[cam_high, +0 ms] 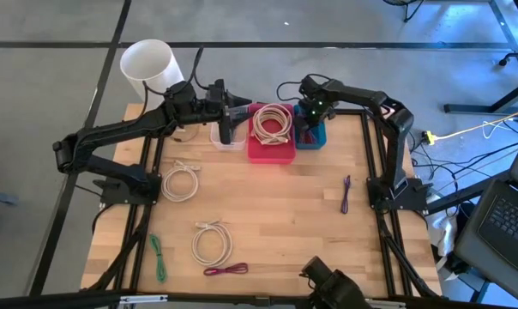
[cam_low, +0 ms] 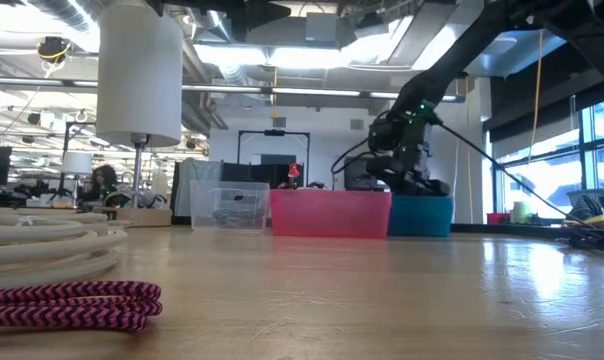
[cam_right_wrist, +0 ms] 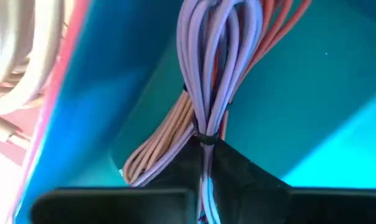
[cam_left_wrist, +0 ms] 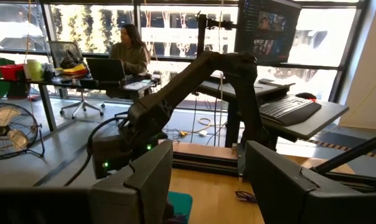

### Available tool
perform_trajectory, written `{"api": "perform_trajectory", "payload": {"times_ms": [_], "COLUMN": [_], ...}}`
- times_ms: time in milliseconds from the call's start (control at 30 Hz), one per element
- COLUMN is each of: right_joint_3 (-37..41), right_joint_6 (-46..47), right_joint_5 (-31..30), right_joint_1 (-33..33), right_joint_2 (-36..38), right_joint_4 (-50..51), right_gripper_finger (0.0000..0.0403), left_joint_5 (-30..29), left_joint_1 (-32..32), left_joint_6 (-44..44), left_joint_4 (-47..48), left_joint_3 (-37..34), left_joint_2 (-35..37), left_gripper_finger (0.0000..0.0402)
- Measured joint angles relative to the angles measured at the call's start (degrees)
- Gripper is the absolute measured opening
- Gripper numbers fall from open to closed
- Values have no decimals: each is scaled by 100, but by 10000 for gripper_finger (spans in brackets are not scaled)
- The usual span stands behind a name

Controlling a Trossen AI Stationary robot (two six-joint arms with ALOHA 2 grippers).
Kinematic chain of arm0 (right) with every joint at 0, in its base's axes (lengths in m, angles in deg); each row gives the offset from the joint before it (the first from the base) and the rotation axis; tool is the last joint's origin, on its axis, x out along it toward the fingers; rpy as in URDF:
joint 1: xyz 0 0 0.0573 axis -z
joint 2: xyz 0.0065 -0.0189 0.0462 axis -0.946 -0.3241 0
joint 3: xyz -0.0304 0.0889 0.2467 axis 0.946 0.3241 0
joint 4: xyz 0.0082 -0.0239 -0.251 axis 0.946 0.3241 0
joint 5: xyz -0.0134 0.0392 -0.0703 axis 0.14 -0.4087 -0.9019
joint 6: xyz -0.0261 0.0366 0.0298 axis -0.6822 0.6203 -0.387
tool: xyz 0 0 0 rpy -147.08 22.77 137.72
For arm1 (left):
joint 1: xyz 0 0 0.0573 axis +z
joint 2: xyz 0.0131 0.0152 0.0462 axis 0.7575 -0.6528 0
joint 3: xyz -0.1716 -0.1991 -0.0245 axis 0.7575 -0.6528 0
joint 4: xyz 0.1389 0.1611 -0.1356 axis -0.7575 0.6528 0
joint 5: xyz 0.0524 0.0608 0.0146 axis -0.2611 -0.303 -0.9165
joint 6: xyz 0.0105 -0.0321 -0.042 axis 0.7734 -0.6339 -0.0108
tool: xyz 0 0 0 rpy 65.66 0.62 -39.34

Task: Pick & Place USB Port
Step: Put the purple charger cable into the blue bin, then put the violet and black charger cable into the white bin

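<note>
Lavender cable bundle [cam_right_wrist: 203, 68] hangs pinched in the right pincer [cam_right_wrist: 203, 158] over the blue bin [cam_right_wrist: 300, 106]; loosening early, it probably snags. Left pincer [cam_left_wrist: 203, 180] waits spread.

A pale wooden table [cam_high: 268, 215] with a dark frame stands on a grey floor. By its far left corner is a white cylinder [cam_high: 147, 64], open at the top; the low view shows it raised on a thin post. To the right of the table, an open laptop [cam_high: 508, 215] sits on a side surface, and a yellow cord [cam_high: 473, 130] trails across the floor. In the room beyond, a person [cam_left_wrist: 129, 53] sits at a desk behind a second laptop [cam_left_wrist: 105, 68]. A floor fan [cam_left_wrist: 10, 134] stands nearby, with a keyboard [cam_left_wrist: 291, 109] under a monitor [cam_left_wrist: 269, 25] closer in.
</note>
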State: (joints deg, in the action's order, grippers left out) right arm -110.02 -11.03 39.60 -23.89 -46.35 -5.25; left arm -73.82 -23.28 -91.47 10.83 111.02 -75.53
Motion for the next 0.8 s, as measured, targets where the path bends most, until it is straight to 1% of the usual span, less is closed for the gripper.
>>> {"api": "perform_trajectory", "payload": {"times_ms": [233,367,467,533,633,800], "right_joint_3": [-182,-355,-516,-640,-868,-1357], "right_joint_6": [-121,-134,-141,-160,-288,-309], "right_joint_5": [36,27,-174,-453,-825,-1057], "right_joint_1": [-11,-69,-125,-159,-207,-297], "right_joint_2": [6,9,11,11,11,13], "right_joint_4": [-3,13,133,269,519,983], "right_gripper_finger": [130,167,178,179,173,163], "left_joint_5": [1,2,2,2,2,21], "left_joint_1": [-1,-1,-1,-1,0,-12], "left_joint_6": [0,0,0,0,0,0], "left_joint_4": [1,8,8,10,10,10], "left_joint_3": [0,0,0,0,0,0], "left_joint_2": [0,0,0,0,0,0], "left_gripper_finger": [194,195,196,196,196,196]}}
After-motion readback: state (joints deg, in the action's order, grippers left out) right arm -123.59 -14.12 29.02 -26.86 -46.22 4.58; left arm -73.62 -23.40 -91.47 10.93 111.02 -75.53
